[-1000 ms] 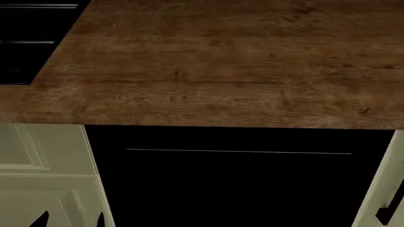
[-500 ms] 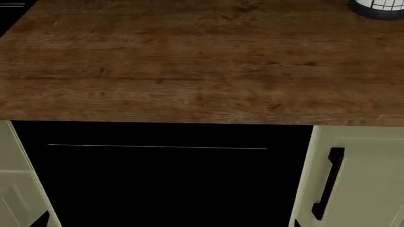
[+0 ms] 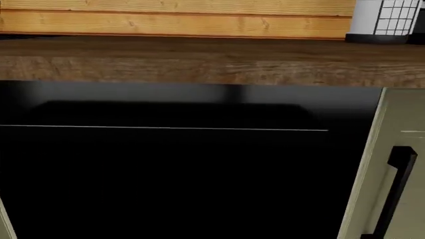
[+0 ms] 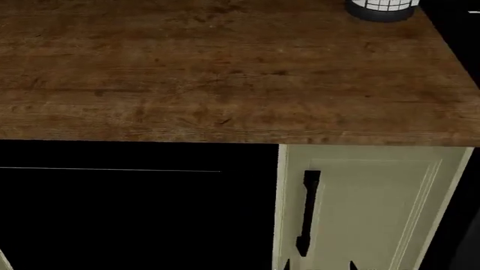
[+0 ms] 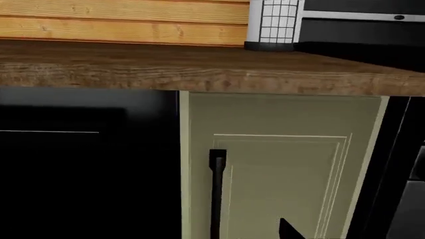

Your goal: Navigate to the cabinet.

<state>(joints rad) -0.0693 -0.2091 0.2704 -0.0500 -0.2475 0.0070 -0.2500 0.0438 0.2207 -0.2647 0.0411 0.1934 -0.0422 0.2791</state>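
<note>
While the cream door's handle [image 4: 307, 214] runs vertical, the right claw [image 4: 318, 265] cannot be read.

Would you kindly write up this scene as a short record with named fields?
Worktop: brown wood countertop, spanning the head view
Under it, left: black appliance front with a thin pale horizontal line
Under it, right: narrow cream door, panelled, with a vertical black handle; no drawer front shows on it
On the worktop: white container with black grid, near the far edge, above the cream door
Behind: pale wood-plank wall
Beyond the cream door: dark unit, too dark to identify
</note>
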